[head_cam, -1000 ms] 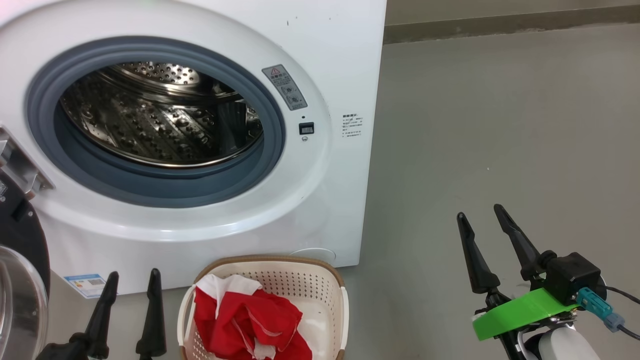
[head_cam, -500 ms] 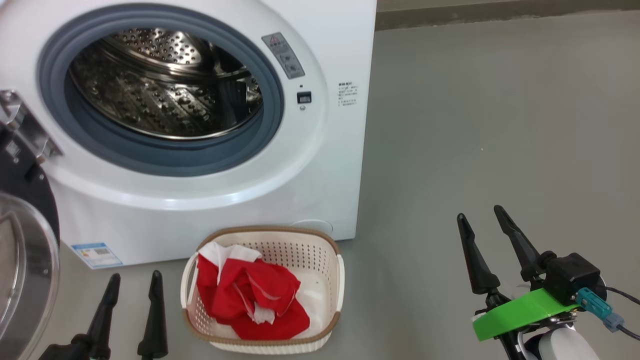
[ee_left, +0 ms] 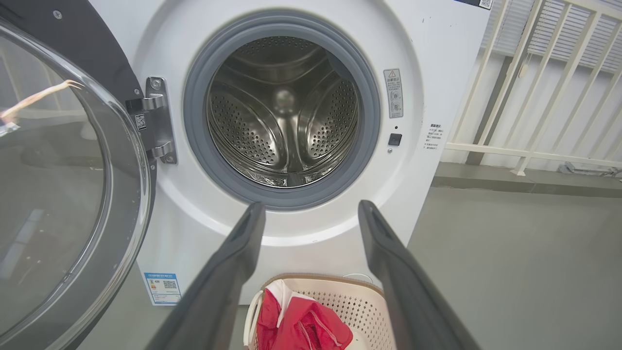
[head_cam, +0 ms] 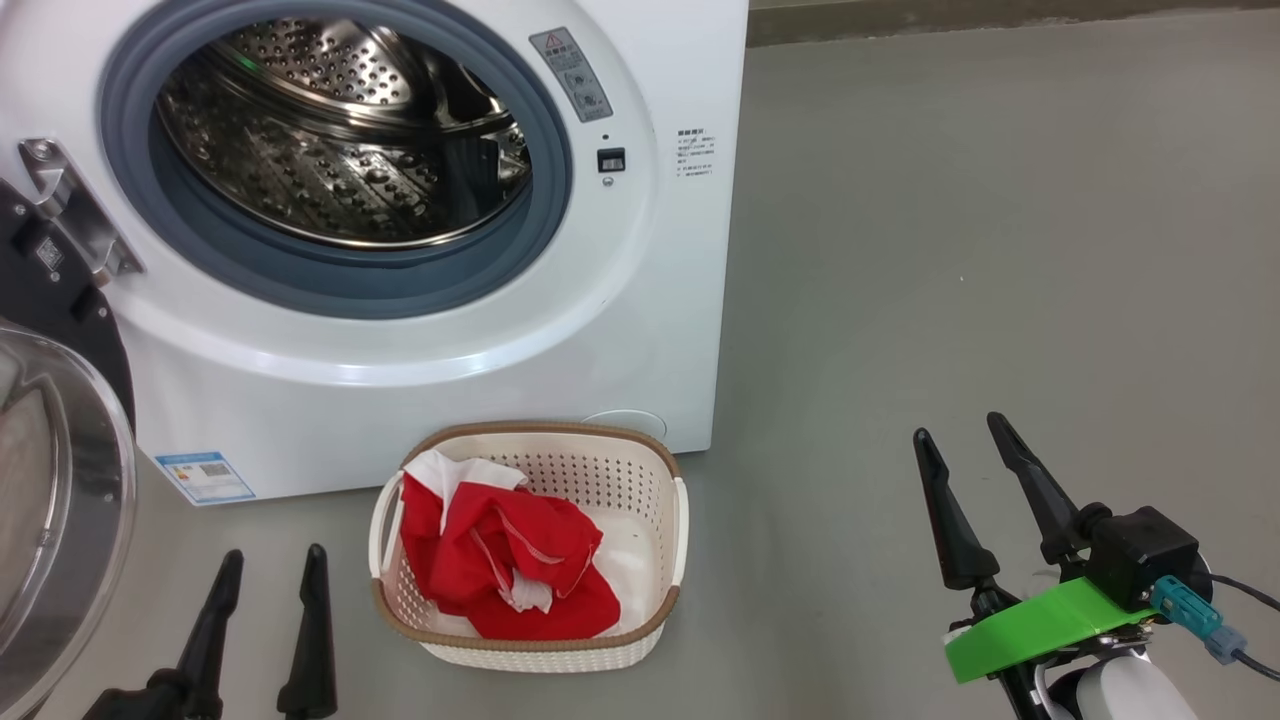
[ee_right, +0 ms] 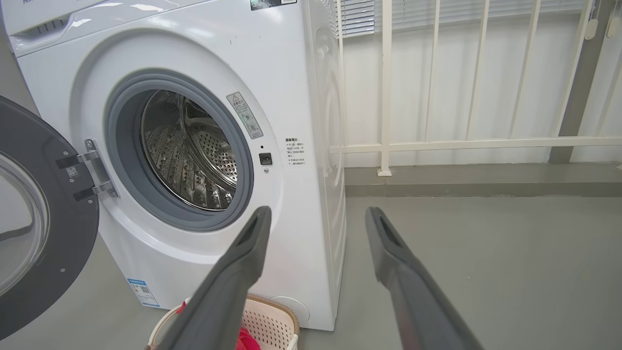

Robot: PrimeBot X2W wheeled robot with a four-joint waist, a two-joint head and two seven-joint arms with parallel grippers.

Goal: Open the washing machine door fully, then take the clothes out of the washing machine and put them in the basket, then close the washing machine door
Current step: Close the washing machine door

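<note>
The white washing machine (head_cam: 660,60) (ee_left: 437,58) (ee_right: 282,63) stands with its steel drum bare. Its door (head_cam: 50,480) (ee_left: 63,170) (ee_right: 34,218), black-ringed with a glass bowl, hangs wide open on the left hinge. On the floor in front sits the cream basket (head_cam: 540,650) (ee_left: 359,296) (ee_right: 272,316) holding the red clothes (head_cam: 510,560) (ee_left: 301,325) with white trim. My left gripper (head_cam: 270,565) (ee_left: 311,206) is open and holds nothing, low left of the basket. Off to the right, my right gripper (head_cam: 962,430) (ee_right: 316,211) is open and holds nothing, over bare floor.
Grey floor (head_cam: 1000,250) spreads to the right of the machine. A white railing (ee_right: 437,143) and a low ledge (ee_right: 486,182) run along the wall behind. A blue label (head_cam: 205,477) marks the machine's lower front.
The head camera has tilted down and pulled back, so machine and basket sit higher and smaller in view; the whole basket now shows. Both grippers stay open.
</note>
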